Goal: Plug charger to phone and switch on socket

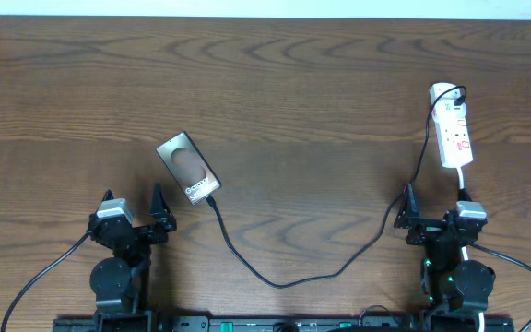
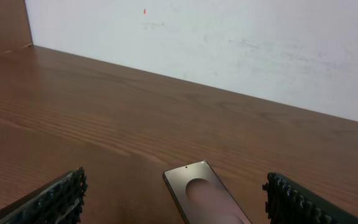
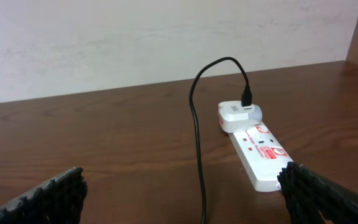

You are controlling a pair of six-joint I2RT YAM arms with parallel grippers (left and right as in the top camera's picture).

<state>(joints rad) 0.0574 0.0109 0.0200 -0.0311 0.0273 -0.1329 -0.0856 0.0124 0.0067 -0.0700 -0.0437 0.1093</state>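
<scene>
Phone [image 2: 207, 196] lies flat on the table [image 2: 104, 112], just ahead of the left fingers [image 2: 61, 196], which stand wide and hold nothing; left of centre in the overhead view. Right fingers [image 3: 55, 196] also wide, nothing held. Charger [image 3: 196, 124] arcs ahead of them into a white adapter [image 3: 238, 115] on the socket [image 3: 260, 155], upper right overhead. Its other end meets the phone's lower edge.

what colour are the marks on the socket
Red, on the white socket; clearest in the right wrist view.
</scene>
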